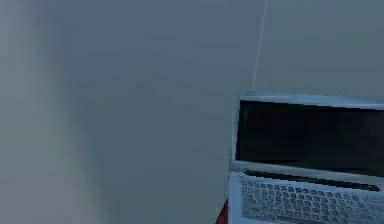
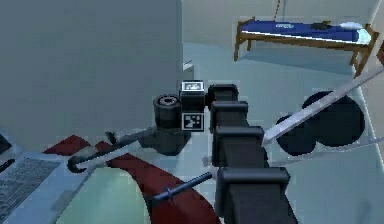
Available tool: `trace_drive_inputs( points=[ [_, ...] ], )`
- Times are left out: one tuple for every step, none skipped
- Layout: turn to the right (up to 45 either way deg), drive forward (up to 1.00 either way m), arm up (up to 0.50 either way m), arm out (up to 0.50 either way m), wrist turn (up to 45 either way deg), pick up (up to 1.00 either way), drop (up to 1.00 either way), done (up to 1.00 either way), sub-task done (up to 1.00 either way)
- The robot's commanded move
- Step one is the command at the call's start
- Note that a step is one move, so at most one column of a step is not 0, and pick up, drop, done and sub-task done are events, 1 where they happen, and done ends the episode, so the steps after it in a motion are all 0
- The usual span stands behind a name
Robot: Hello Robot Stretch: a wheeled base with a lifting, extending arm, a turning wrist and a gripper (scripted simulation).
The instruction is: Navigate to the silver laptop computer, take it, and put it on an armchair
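Note:
The silver laptop [image 1: 305, 160] stands with its lid up at the forward view's lower right, dark screen above a pale keyboard. Its keyboard corner [image 2: 18, 182] shows again at the arm side view's lower left edge. The dark arm [image 2: 240, 150] rises from the bottom edge to two white marked squares [image 2: 192, 105]. Left of them is the gripper [image 2: 115, 172], its dark body with thin fingers [image 2: 110, 148] reaching left toward the laptop. I cannot tell whether it holds anything.
A dark red surface [image 2: 165, 185] and a pale green rounded thing [image 2: 100, 200] lie under the fingers. A grey wall [image 2: 90, 60] stands close behind. A blue-mattressed wooden bed [image 2: 300, 35] is far back, and dark round shapes with a white bar [image 2: 320, 120] are right of the arm.

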Motion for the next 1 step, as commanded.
trace_drive_inputs(
  points=[
    [0.0, 0.0, -0.5, 0.0, 0.0, 0.0, 0.0, 0.0, 0.0]
  ],
)
